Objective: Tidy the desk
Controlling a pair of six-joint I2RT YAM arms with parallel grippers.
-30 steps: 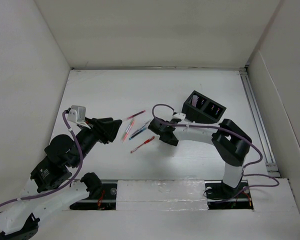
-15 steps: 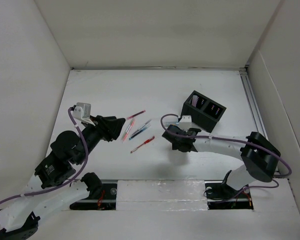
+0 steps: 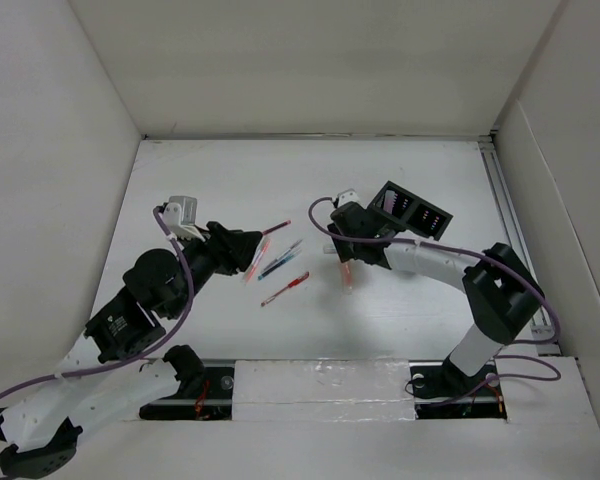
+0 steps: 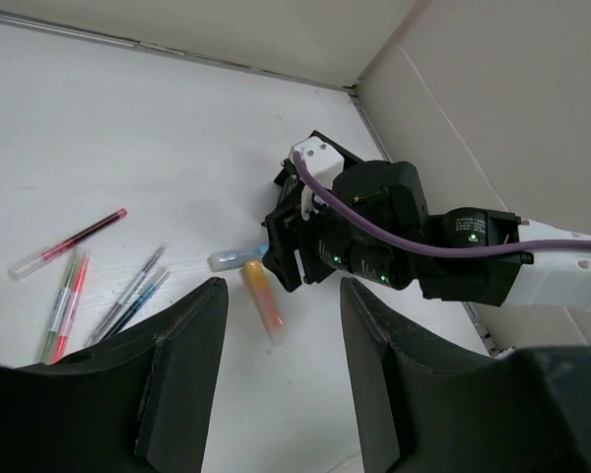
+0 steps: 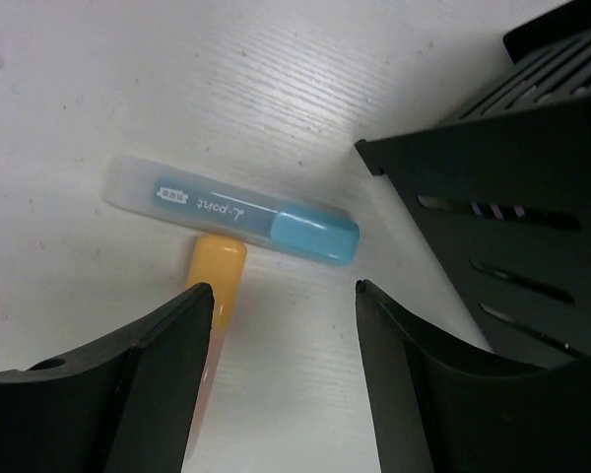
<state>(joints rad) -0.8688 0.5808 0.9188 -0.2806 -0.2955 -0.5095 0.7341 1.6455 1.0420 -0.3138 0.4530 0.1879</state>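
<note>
1. Your right gripper (image 5: 281, 296) is spread open and holds nothing; it hangs low over the desk (image 3: 210, 180), just beside the black organizer (image 5: 512, 197)
2. Ahead of its fingers you see a blue-capped marker (image 5: 231, 209) lying flat on the desk, with an orange-capped marker (image 5: 217, 271) butting against its barrel at roughly a right angle
3. Your left gripper (image 3: 248, 244) is also open and empty, hovering above the desk just left of the loose pens
4. Near its tips lie a red pen (image 3: 272, 230), a red-and-green pair (image 3: 254, 260) and two blue pens (image 3: 282, 259); another red pen (image 3: 285, 288) lies a little nearer the arm bases
5. The desk is the white tabletop under both arms, walled in by white panels (image 3: 310, 60); the organizer stands on its right half, toward the back
</note>
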